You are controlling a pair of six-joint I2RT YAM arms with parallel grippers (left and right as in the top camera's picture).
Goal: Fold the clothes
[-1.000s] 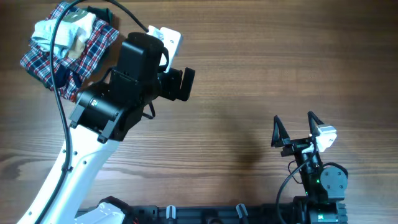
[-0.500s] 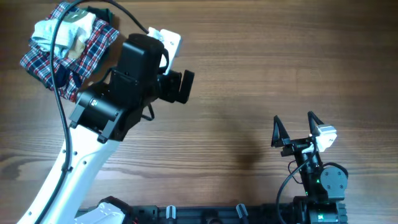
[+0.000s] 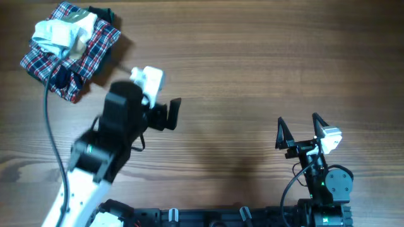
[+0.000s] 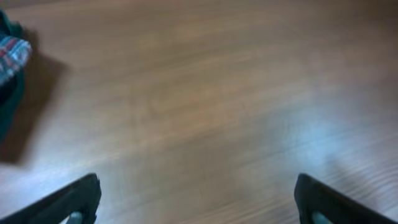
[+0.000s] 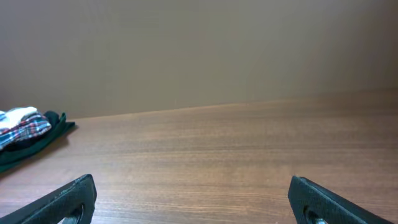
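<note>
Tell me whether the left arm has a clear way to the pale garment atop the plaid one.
Probably yes. The left gripper is open and empty, and the pale garment lies uncovered atop the plaid garment, with only bare table between. The gripper points away, so it must turn.

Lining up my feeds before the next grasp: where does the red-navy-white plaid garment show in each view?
Overhead: the plaid garment lies in the top-left corner.
Left wrist: only a sliver at the left edge, upper part.
Right wrist: far left, just below mid-height.
Shared landmark: the dark green cloth touching it, also seen by the left wrist and right wrist.
</note>
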